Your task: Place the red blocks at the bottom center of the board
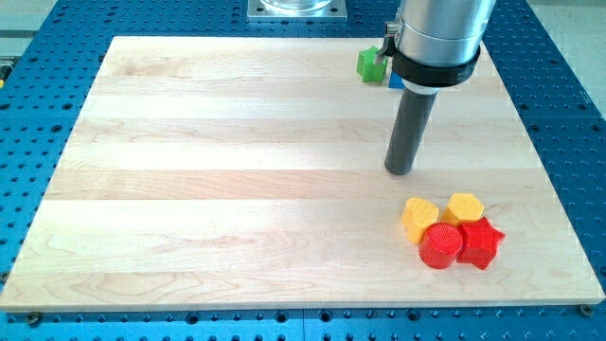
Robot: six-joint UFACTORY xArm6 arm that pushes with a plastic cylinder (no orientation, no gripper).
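A red cylinder [440,246] and a red star block [480,242] lie side by side at the board's lower right. Two yellow blocks touch them from above: one [418,217] at the left, a hexagonal one [465,206] at the right. My tip [401,171] rests on the board above and to the left of this cluster, a short gap from the left yellow block. A green block [371,64] sits near the view's top, partly behind the arm, with a sliver of a blue block [393,80] beside it.
The wooden board [237,180] lies on a blue perforated table [38,57]. The arm's grey body [437,33] hangs over the board's upper right. A metal mount [296,9] stands at the top edge.
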